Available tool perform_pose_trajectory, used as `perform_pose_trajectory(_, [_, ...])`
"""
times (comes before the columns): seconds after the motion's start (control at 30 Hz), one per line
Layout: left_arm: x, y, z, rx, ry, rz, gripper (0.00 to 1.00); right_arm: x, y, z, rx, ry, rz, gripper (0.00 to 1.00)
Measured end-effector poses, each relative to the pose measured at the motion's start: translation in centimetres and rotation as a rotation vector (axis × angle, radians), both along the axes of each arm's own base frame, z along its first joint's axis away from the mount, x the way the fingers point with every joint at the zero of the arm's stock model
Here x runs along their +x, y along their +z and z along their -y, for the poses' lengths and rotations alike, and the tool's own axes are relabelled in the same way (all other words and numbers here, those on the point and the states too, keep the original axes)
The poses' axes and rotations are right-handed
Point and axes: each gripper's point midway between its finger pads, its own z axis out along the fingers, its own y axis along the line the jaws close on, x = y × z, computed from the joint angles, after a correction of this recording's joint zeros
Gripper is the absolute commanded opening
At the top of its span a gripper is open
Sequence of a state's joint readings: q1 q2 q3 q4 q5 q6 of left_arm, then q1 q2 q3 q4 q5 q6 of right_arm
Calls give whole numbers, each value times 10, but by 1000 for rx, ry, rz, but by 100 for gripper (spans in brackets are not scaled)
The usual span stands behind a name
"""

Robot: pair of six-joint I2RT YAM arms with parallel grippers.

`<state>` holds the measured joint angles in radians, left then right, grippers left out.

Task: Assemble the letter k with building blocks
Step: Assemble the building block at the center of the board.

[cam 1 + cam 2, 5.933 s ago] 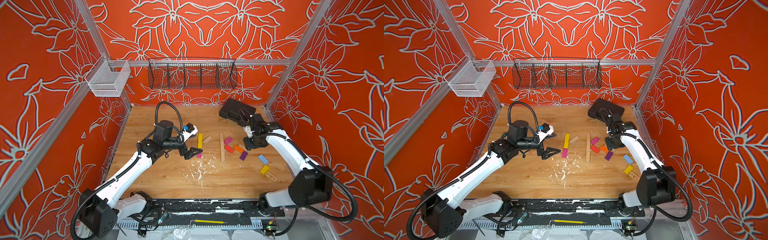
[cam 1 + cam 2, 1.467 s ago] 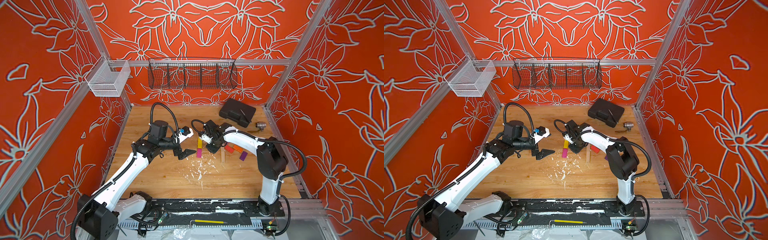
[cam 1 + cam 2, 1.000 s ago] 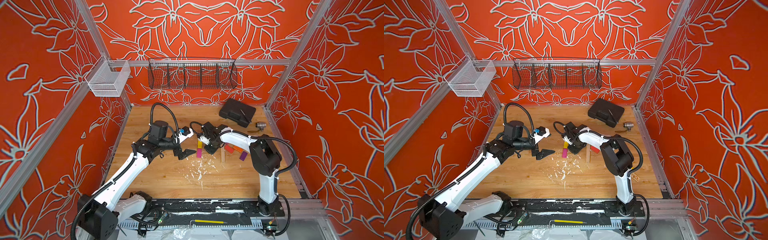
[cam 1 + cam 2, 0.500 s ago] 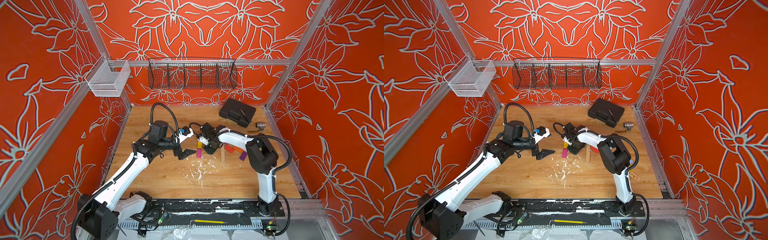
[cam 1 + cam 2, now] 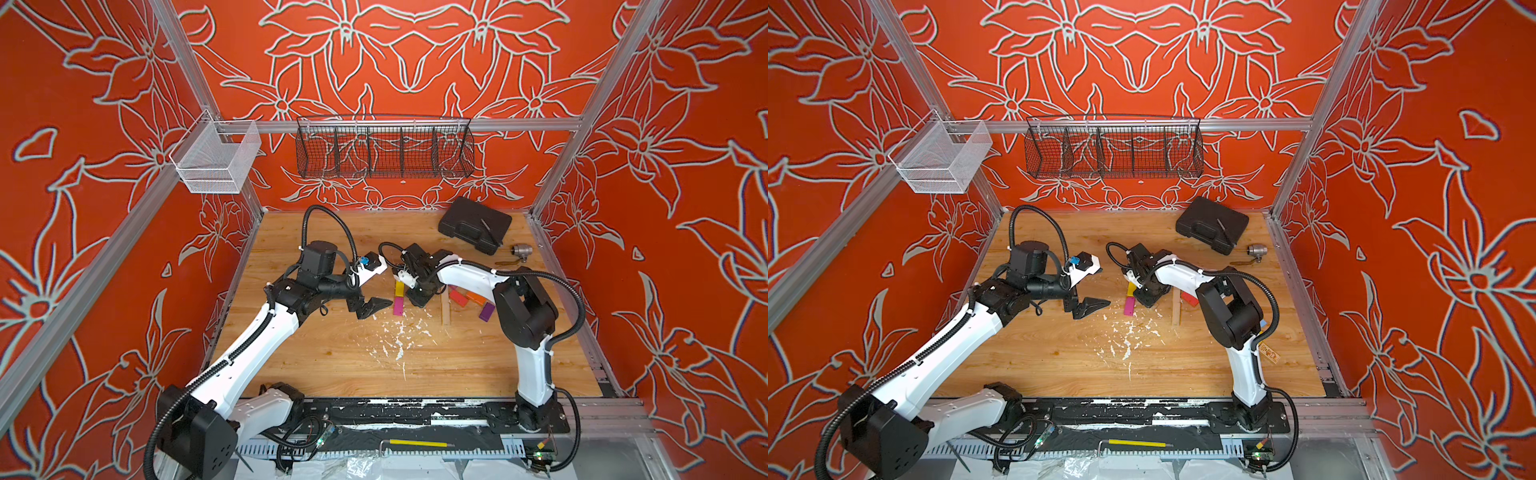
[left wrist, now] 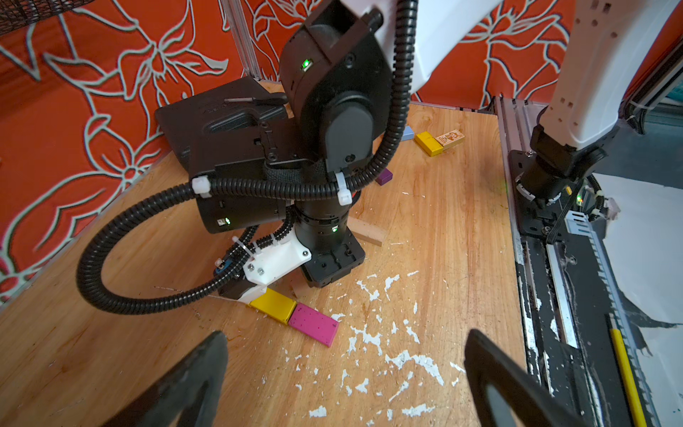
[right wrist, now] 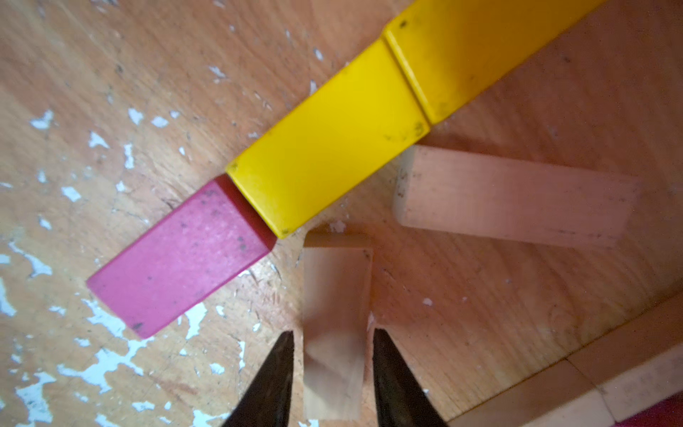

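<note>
- Magenta block (image 7: 181, 255) and yellow block (image 7: 329, 136) lie flat, end to end, at mid-desk. A second yellow block (image 7: 480, 48) extends the line.
- A plain wood block (image 7: 336, 314) lies flat between the right hand's (image 7: 332, 342) tips. Another plain block (image 7: 513, 196) lies beside the yellow.
- Red block (image 5: 458, 297), orange block (image 5: 475, 297) and purple block (image 5: 486, 311) cluster beside a line of plain wood blocks (image 5: 445, 309).
- A third yellow block (image 6: 428, 142) touches the printed block (image 6: 450, 137), with the light blue block (image 6: 407, 133) near.

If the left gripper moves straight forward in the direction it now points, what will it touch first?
Most likely the magenta block, whose end lies just ahead of the open left gripper. The gripper's height above the table is unclear, so it might pass over the block.
</note>
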<state>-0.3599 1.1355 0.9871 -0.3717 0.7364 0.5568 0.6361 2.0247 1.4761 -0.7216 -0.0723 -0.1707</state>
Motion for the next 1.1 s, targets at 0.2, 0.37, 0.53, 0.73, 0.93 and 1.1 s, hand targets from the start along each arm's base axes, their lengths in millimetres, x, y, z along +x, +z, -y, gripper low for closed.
perform_pose_trajectory(0.2, [0,0,0,0,0,0,97,0,-4,2,24,-23,-16,35])
perform_pose_trajectory(0.37, [0,0,0,-1,-1,0,97,2,-4,2,41,-32,-21,32])
perform_pose_trajectory(0.53, [0,0,0,-1,-2,-1,97,2,-4,1,54,-35,-27,29])
perform_pose_trajectory(0.73, [0,0,0,-1,-2,-3,97,0,-4,-1,66,-32,-36,27])
perform_pose_trajectory(0.93, [1,-2,1,1,-2,-9,97,0,-4,-2,68,-32,-39,26])
perform_pose_trajectory(1.1, [1,-2,1,0,-1,-12,97,0,-4,-2,69,-32,-38,26])
